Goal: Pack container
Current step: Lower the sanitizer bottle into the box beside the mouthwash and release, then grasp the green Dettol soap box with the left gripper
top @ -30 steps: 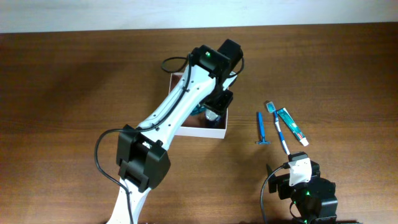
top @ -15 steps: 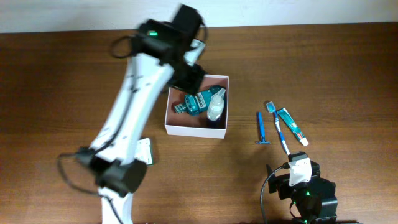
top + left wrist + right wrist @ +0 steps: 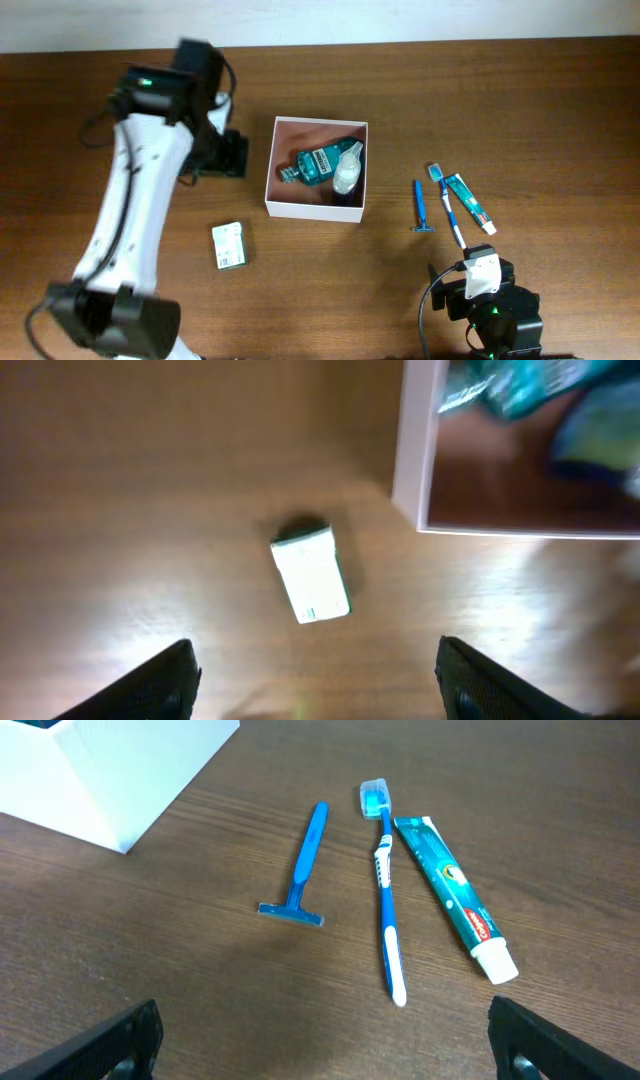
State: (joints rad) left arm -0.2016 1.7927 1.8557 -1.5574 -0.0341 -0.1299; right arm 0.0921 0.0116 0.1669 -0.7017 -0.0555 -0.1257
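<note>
Overhead, the left arm has swung clear of the container it covered a second ago and now reaches along its left side. The box stands uncovered at the middle of the table, holding a teal bottle and a pale bottle. A small green-white packet, hidden before, lies near-left of it. The razor, toothbrush and toothpaste tube on the right have not moved.

The left gripper is spread wide and empty above the packet, and so is the right gripper in front of the three toiletries. The left wrist view is blurred: the container is cut off at the top right corner, its contents mere teal and pale smears.
</note>
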